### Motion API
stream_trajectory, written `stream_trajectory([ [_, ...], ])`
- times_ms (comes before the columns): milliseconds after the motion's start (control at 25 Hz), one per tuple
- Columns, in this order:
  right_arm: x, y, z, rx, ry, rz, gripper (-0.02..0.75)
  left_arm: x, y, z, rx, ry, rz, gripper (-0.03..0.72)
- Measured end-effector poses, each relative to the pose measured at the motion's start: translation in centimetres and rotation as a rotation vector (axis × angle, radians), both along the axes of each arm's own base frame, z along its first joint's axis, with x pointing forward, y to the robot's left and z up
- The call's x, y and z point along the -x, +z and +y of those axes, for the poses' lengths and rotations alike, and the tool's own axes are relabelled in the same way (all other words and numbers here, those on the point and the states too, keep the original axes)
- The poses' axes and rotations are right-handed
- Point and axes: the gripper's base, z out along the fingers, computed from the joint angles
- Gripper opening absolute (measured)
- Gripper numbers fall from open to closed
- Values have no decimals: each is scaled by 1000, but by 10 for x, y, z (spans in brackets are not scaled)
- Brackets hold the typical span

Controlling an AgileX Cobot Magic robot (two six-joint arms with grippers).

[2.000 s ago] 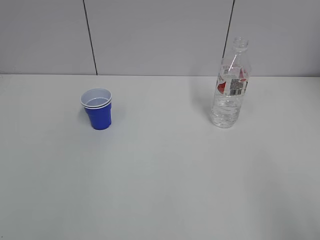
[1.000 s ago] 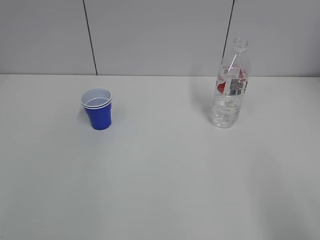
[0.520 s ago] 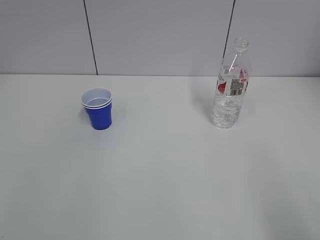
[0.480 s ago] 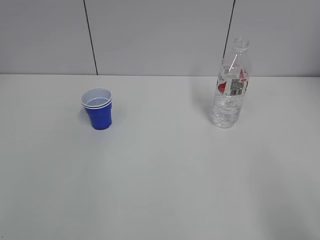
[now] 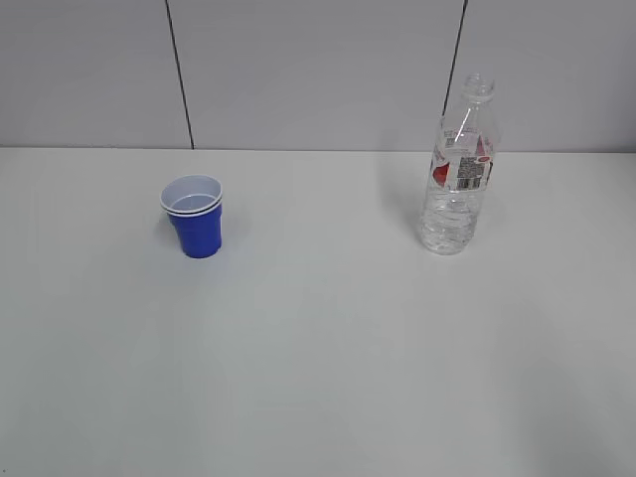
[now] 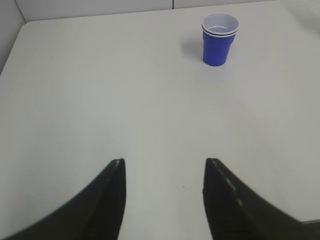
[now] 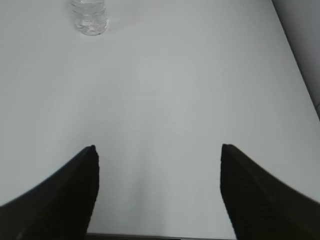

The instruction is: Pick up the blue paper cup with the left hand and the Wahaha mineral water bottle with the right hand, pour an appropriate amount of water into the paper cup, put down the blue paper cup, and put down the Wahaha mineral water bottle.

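the blue paper cup (image 5: 193, 217) stands left on the table (image 5: 318, 378), the wahaha mineral water bottle (image 5: 458, 169) well apart at right. the left hand (image 6: 162, 172) and the right hand (image 7: 159, 155) both have their fingers apart and hold nothing. the cup looks light and easy to crush, so i would take it gently at mid-wall; the bottle looks slippery, so take it at the ribbed body below the label.

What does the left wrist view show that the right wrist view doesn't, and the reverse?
Only the left wrist view shows the cup, upright and far ahead of the left gripper, fingers spread. Only the right wrist view shows the bottle, just its lower body at the top edge, far from the right gripper, also spread. Both show the white table, and nothing is held.
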Motion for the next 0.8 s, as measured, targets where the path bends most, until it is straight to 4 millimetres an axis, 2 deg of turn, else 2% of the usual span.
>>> stream_trajectory([
  [800,0,0,0,1,-1,0,568,0,0,0,0,0,0,352],
])
